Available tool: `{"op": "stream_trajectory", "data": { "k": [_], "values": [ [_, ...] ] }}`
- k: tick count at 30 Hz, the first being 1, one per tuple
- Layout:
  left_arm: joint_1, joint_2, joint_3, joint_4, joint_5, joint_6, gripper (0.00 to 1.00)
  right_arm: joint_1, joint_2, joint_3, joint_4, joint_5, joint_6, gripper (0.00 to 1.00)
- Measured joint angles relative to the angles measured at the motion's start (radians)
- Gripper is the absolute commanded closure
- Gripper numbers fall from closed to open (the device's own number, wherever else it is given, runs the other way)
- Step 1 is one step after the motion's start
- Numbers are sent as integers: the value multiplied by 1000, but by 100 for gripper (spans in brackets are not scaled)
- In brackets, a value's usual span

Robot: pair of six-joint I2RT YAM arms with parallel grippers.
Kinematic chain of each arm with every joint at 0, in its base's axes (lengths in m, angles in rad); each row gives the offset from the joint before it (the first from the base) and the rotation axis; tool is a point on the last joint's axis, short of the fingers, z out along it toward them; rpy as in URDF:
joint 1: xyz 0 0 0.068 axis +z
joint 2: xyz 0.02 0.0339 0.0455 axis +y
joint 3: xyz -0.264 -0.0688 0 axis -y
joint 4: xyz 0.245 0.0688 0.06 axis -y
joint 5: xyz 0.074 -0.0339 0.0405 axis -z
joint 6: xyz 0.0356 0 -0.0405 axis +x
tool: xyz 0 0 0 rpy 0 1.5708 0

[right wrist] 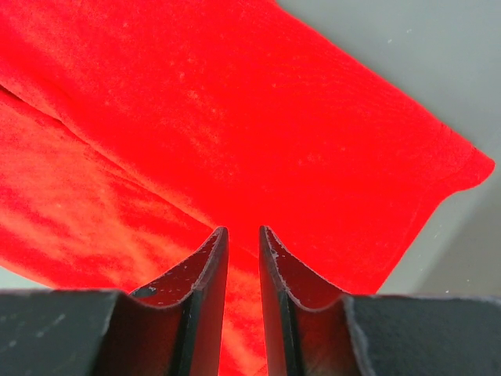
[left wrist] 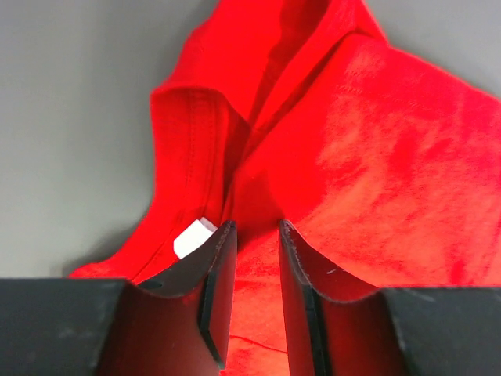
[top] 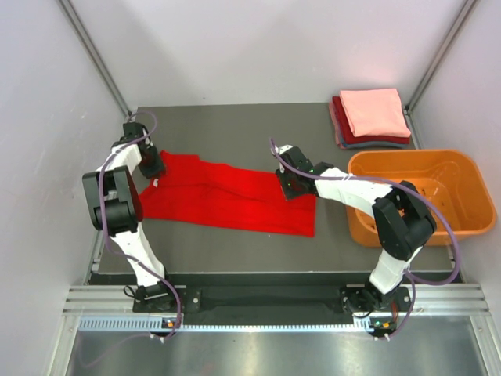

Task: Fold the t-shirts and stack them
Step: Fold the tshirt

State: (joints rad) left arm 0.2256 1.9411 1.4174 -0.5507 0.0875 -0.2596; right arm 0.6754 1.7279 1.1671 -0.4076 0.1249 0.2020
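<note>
A bright red t-shirt (top: 227, 200) lies flattened in a long band across the dark table (top: 235, 125). My left gripper (top: 156, 177) is at its left end, by the collar; in the left wrist view (left wrist: 257, 227) the jaws stand apart over the cloth (left wrist: 391, 157), next to a white label (left wrist: 193, 237). My right gripper (top: 291, 188) sits at the shirt's right end; in the right wrist view (right wrist: 243, 231) its jaws show a narrow gap above flat cloth (right wrist: 196, 117). Folded t-shirts are stacked at the back right, salmon-pink (top: 374, 112) on top, dark red (top: 344, 129) and grey-blue (top: 376, 145) beneath.
An orange plastic basket (top: 411, 155) stands at the right edge of the table, just beyond my right arm. White walls close in the left, back and right sides. A metal rail runs along the near edge under the arm bases.
</note>
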Motion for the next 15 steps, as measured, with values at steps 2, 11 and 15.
{"op": "stream_trajectory", "data": {
  "k": [2,11,15],
  "values": [
    [0,11,-2,-1,6,1,73,0,0,0,0,0,0,76],
    [0,23,2,-37,12,6,100,1,-5,-2,4,-3,0,76],
    [-2,3,2,-51,-3,-8,100,1,-13,-8,13,-4,0,76]
  ]
}}
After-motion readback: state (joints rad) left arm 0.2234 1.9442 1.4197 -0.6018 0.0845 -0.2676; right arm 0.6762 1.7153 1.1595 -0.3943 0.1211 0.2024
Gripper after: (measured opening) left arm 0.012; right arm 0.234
